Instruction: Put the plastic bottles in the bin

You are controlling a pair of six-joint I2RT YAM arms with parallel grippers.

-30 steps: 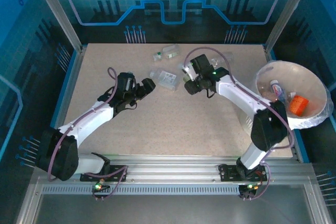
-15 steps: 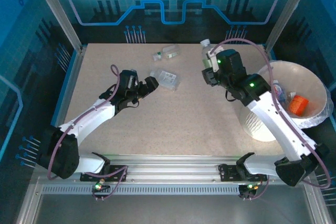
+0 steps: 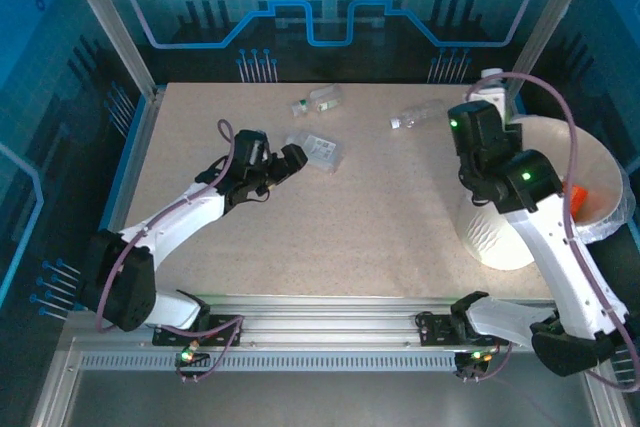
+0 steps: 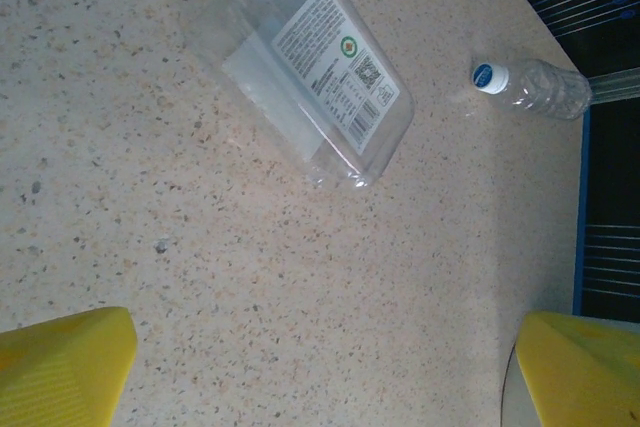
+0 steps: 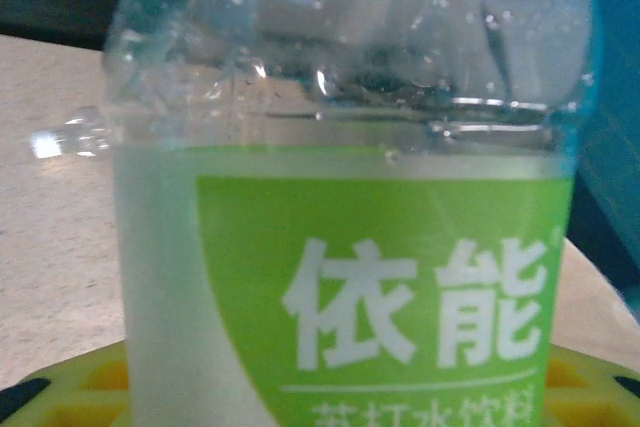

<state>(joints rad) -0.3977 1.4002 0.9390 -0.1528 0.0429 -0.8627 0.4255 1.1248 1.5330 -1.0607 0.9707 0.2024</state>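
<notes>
"Right gripper (image 3: 488,99)?"
"Clenched on the green-label bottle (image 5: 340,247) — upper right of the overhead frame, near the bin (image 3: 497,237)."
"Left gripper (image 4: 320,367)?"
"Fingers spread wide, grasping nothing — the clear bottle (image 4: 310,77) lies upper centre in its wrist frame."

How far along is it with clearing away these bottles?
Done: something orange, probably a bottle, lies in the bin.
In hand: the right gripper grips a green-labelled bottle near the bin's rim.
Left: three bottles lie on the table: a flat clear one beside the open left gripper, a blue-capped one and one small one near the far edge.
</notes>
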